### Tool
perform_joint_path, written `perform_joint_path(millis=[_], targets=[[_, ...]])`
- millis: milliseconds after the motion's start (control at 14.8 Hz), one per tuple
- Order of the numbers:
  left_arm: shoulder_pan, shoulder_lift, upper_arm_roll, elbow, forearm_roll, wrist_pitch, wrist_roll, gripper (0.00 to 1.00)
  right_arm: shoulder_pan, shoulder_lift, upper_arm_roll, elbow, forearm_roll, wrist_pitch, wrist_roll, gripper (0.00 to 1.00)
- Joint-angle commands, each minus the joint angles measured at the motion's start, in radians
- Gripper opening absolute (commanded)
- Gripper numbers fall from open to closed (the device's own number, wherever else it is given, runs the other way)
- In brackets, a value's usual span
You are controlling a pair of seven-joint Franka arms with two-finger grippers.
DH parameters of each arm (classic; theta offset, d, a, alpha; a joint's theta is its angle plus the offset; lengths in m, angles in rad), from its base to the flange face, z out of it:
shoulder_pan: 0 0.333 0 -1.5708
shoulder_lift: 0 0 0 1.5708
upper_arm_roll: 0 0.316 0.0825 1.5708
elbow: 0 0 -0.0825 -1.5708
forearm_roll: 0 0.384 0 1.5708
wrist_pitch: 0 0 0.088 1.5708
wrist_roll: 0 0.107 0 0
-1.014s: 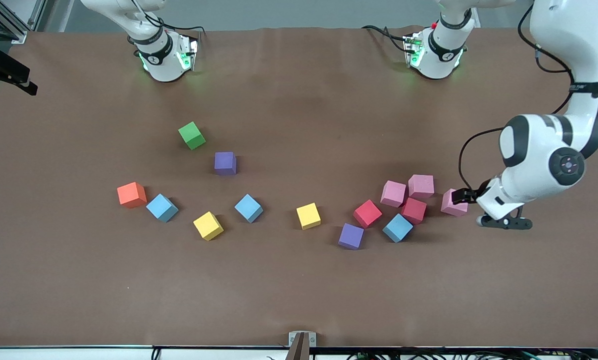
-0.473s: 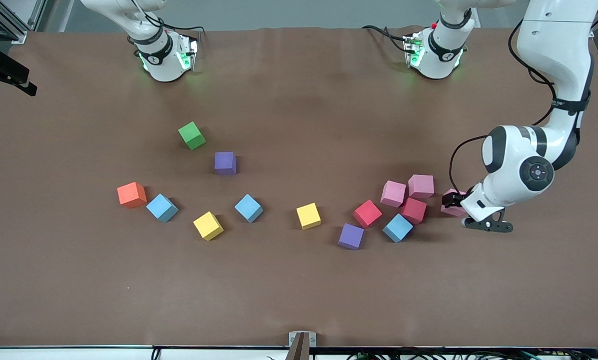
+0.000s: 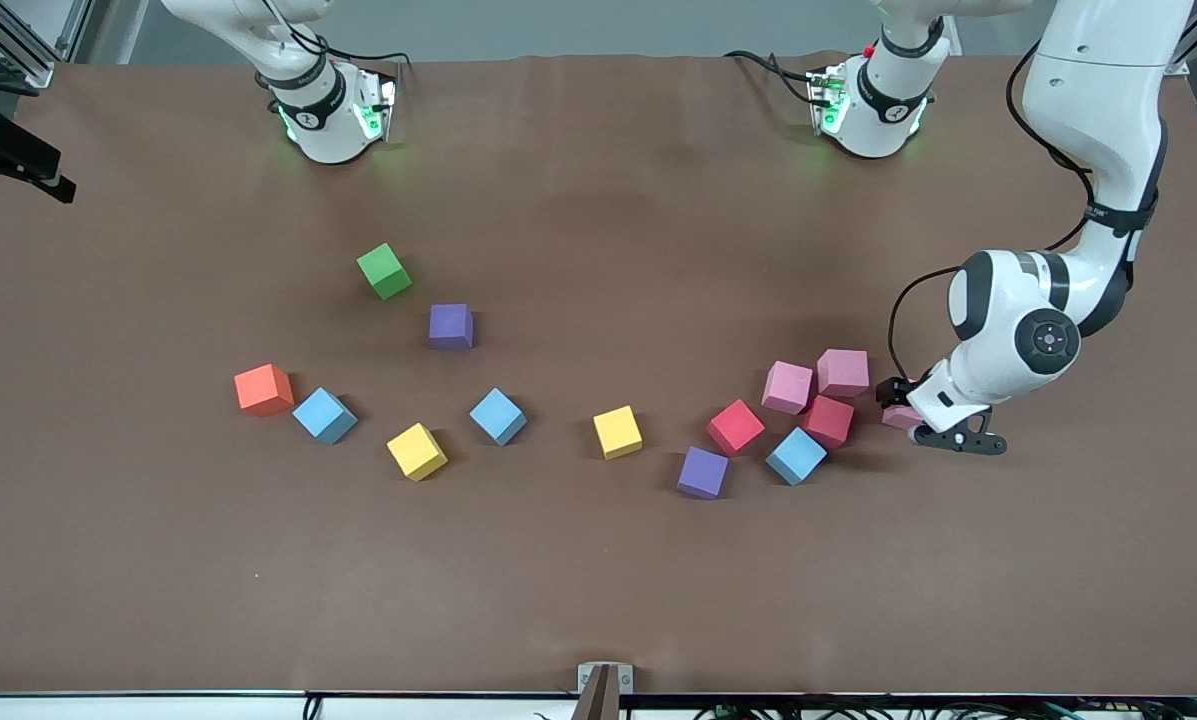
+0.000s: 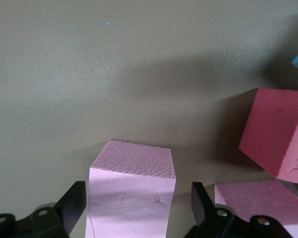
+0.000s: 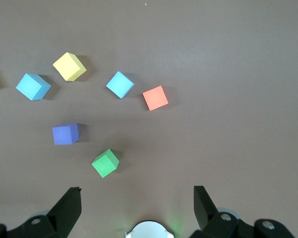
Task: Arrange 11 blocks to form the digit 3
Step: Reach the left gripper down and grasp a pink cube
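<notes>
The blocks lie loose in a curved row across the table; no digit 3 figure is in view. My left gripper is open and low around a pink block, with a gap on each side in the left wrist view. Beside it sit two more pink blocks, two red, a light blue and a purple. Toward the right arm's end lie a yellow, a light blue, a yellow, a light blue and a purple. My right gripper is open, empty, high over its base.
A green cube lies nearer the bases than the purple one, and an orange cube lies beside the light blue one at the right arm's end. The red block and a pink block sit close to my left gripper.
My left gripper has moved toward the right arm's end and come down around the pink block. The blocks have not moved. The right arm has begun to move slowly.
</notes>
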Motion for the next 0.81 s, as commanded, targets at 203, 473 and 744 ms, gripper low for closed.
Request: perform_joint_path(millis=[203, 473, 744], targets=[[0.002, -0.027, -0.001, -0.020, 0.016, -0.024, 0.005, 0.48, -0.030, 0.054, -0.002, 0.006, 0.000, 0.054, 0.005, 1.00], [-0.017, -0.131, -0.017, 0.045, 0.015, -0.251, -0.021, 0.42, -0.062, 0.118, -0.002, 0.005, -0.003, 0.082, 0.004, 1.00], [-0.017, -0.283, -0.144, 0.072, 0.012, -0.475, -0.193, 0.41, -0.075, 0.137, -0.002, 0.003, -0.002, 0.104, 0.002, 1.00]])
